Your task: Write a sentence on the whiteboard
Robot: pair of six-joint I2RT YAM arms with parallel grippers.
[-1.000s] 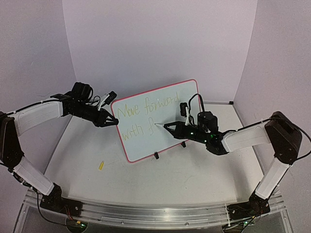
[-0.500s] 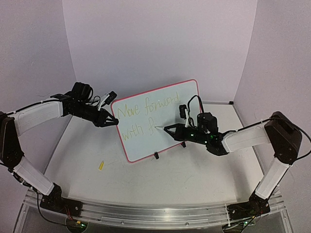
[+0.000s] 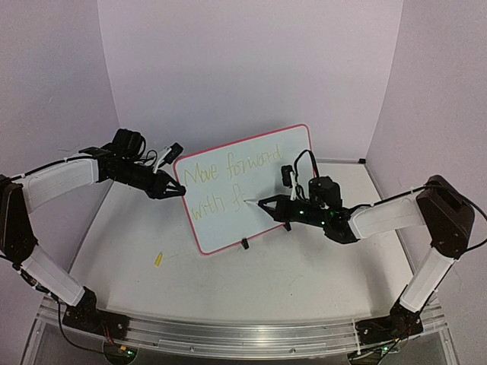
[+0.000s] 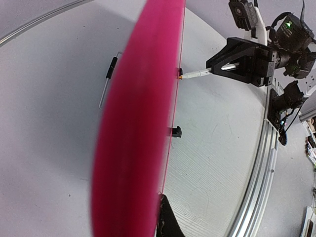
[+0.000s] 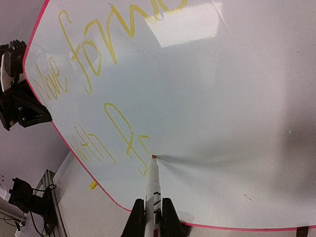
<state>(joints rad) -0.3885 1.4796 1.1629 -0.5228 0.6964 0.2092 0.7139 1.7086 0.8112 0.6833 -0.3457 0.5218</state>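
The whiteboard [image 3: 251, 163], white with a red-pink rim, stands tilted on the table. The sentence [image 3: 228, 169] on it, in yellow-green cursive, reads "Move forward" above "with f". My left gripper [image 3: 179, 190] is shut on the board's left edge; its wrist view is filled by the blurred pink rim [image 4: 138, 123], with one dark finger [image 4: 169, 224] beside it. My right gripper [image 3: 263, 203] is shut on a white marker [image 5: 154, 182]. The marker's tip touches the board just right of the "f" [image 5: 123, 133].
A small yellow marker cap [image 3: 158, 259] lies on the table in front of the board's lower left corner. Two black feet [image 3: 245, 244] hold the board up. Purple walls close in the back and sides. A metal rail [image 3: 228, 334] runs along the near edge.
My right gripper has slid the marker tip slightly down and right, adding a short stroke after the "f". The left gripper and the board have stayed still.
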